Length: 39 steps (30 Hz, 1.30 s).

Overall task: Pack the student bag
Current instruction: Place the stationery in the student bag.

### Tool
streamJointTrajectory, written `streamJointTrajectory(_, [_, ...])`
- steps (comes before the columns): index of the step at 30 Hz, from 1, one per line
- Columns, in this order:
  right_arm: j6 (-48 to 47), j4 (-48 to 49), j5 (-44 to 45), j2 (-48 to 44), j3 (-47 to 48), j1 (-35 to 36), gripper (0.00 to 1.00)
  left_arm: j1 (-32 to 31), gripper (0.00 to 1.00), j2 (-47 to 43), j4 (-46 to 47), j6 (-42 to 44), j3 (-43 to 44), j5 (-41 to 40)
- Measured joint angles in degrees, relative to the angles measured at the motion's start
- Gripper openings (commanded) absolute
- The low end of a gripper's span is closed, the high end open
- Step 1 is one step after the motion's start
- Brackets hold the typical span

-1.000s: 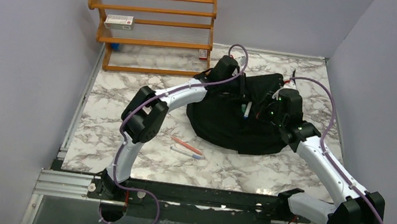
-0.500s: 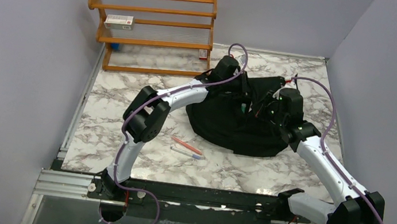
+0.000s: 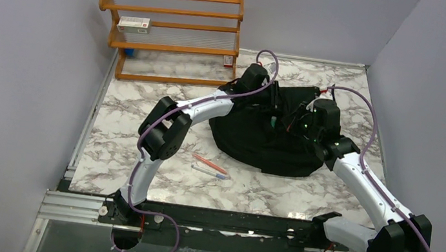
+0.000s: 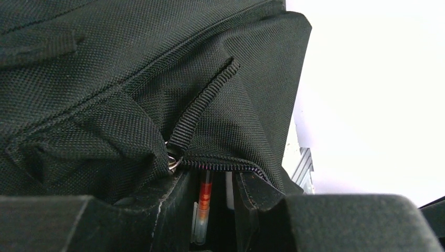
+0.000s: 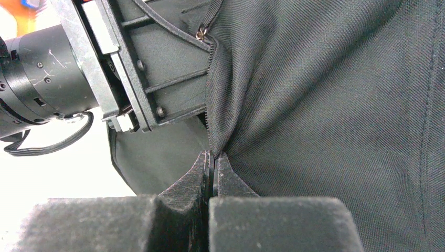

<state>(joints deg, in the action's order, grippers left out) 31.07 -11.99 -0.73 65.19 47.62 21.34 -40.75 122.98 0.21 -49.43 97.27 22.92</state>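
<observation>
The student bag [image 3: 257,140] is a black fabric backpack lying right of the table's middle. My left gripper [image 3: 272,110] is at its zipper opening [image 4: 225,165]. Its jaws [image 4: 210,181] stand apart, wider than the orange-and-clear pen [image 4: 203,199] that stands loosely between them, its far end under the zipper edge. My right gripper [image 3: 300,122] is shut [image 5: 212,157], pinching the bag's fabric edge [image 5: 220,126] beside the left gripper's body [image 5: 131,68]. Black fabric fills both wrist views [image 4: 131,79], [image 5: 325,105].
An orange pen [image 3: 210,163] and a white-blue pen [image 3: 210,172] lie on the marble table in front of the bag. A wooden rack [image 3: 172,44] stands at the back left with a white box [image 3: 134,22] on it. Grey walls close in on the left and right.
The white pen that hung below my left gripper a second ago has dropped into the bag. Both arms have barely moved.
</observation>
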Motion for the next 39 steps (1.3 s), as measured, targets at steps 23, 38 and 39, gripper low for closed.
streamJointTrajectory(23, [-0.02, -1.25, 1.7, -0.26, 0.0, 0.15, 0.01, -0.09, 0.37, -15.56, -4.66, 9.68, -13.44, -6.56])
streamJointTrajectory(38, [-0.46, -1.4, 3.41, -1.2, -0.9, 0.35, 0.01, 0.04, 0.38, -41.72, -20.02, 0.15, -42.21, -26.08])
streamJointTrajectory(39, [-0.48, -1.4, 3.43, -1.42, -1.09, 0.35, 0.01, 0.07, 0.38, -42.45, -21.44, -0.57, -43.17, -27.04])
